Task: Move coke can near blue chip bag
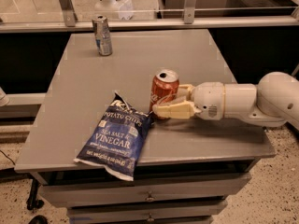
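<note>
Grey table (140, 55) bears the blue chip bag (117, 136) at its front edge. At the bag's two o'clock the gripper (167, 100) has its jaws opening around the upright coke can (163, 87), letting go of it just beside the bag.

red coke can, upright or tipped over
Upright: the red coke can stands on its base, silver top up, beige claw opening around its lower side.

Two cans on one grey table (140, 55): one coke can (164, 88) and, well behind it, one slim silver-and-blue can (102, 35). One blue chip bag (119, 136) lies just beside the coke can. One gripper (168, 101) is letting go of the coke can.
</note>
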{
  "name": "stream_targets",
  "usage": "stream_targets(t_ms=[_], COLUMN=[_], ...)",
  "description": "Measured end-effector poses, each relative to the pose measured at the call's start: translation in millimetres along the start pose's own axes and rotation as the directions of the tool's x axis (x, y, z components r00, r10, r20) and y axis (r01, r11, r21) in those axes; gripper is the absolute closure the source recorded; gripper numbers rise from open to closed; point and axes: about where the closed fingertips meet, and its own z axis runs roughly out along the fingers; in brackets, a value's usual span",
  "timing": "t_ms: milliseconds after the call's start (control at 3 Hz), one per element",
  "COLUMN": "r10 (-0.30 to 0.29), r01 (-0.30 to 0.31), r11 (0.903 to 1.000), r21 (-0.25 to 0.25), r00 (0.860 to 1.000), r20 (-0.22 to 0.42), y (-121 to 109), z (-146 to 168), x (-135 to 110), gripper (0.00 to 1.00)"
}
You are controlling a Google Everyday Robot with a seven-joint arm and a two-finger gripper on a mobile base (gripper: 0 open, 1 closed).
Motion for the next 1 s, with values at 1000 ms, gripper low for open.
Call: stream_targets(t_ms=[1000], r10=[-0.03], r01=[0.028], r11=[0.9969], r21=[-0.073], r00=[0.999], r20=[-0.031], y=[-5], z=[-21], x=[-2], gripper=[0.0])
